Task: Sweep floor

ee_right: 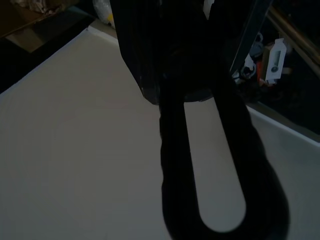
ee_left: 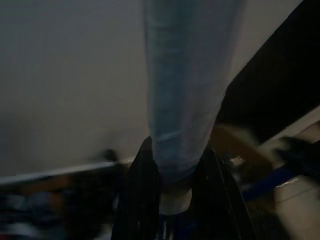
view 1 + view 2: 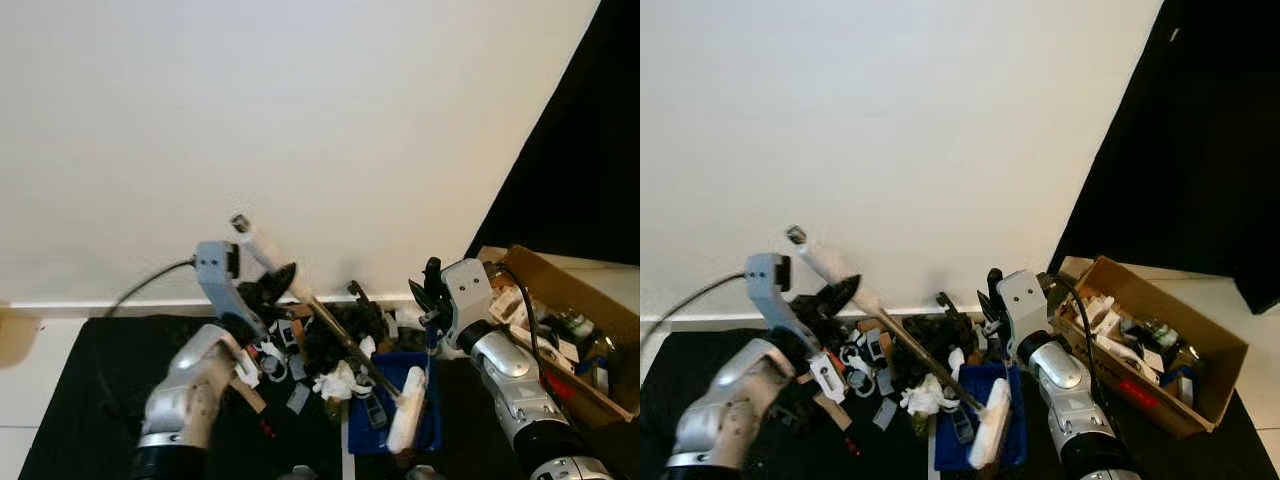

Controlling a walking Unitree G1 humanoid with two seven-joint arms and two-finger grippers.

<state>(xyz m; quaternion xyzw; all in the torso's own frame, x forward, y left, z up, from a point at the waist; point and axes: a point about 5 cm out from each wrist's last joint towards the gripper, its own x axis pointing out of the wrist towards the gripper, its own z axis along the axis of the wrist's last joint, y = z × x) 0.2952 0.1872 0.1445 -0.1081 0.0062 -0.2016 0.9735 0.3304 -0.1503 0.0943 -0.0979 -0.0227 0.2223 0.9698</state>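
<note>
Nearest, low on the dark mat (image 3: 90, 400), lies a blue plastic dustpan (image 3: 425, 412) with a white brush head (image 3: 406, 423) resting in it. It looks placed to catch what gets pushed along. Just beside it a crumpled white paper wad (image 3: 340, 382) and a scatter of small grey and black scraps (image 3: 300, 360) sit heaped against the base of the wall, too tangled to count.

The left hand (image 3: 275, 285) is clamped around the pale cylindrical broom handle (image 3: 262, 250); the left wrist view shows its two black fingers (image 2: 137, 200) pressed on either side of the shaft. The handle slants down from the hand toward the pan, a thin dark rod (image 3: 345, 345) carrying it through the litter, which fits dragging the debris in.

The right hand (image 3: 432, 290) hovers above the pan's far edge near a thin blue upright piece; whether it grips that, I cannot tell.

Out to the right stands one open brown cardboard box (image 3: 560, 320) full of mixed oddments. Behind everything rises the plain white wall (image 3: 300, 120), with one grey cable (image 3: 150, 282) looping from the left gripper in front of it.
</note>
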